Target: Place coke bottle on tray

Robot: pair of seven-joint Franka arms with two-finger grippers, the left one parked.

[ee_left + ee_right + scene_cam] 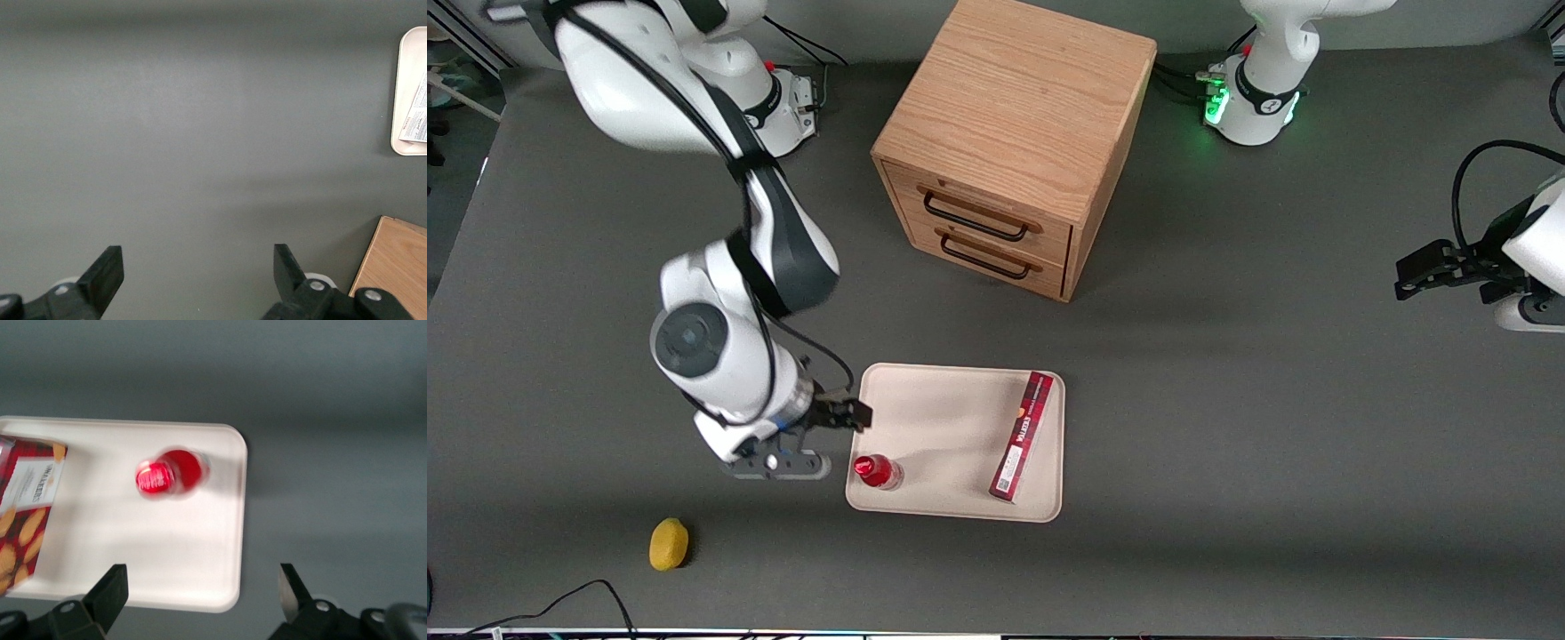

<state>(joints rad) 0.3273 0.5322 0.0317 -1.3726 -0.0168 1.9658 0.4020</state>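
The coke bottle (877, 471) stands upright on the cream tray (951, 427), in the tray's corner nearest the front camera at the working arm's end. In the right wrist view its red cap (155, 479) is seen from above, on the tray (167, 547). My right gripper (852, 418) is open and empty, raised above the table at the tray's edge, farther from the front camera than the bottle. In the right wrist view the gripper (203, 590) straddles the tray's corner with nothing between its fingers.
A long dark-red box (1023, 436) lies on the tray toward the parked arm's end. A wooden two-drawer cabinet (1009, 142) stands farther from the front camera. A yellow object (669, 543) lies on the grey table near the front edge.
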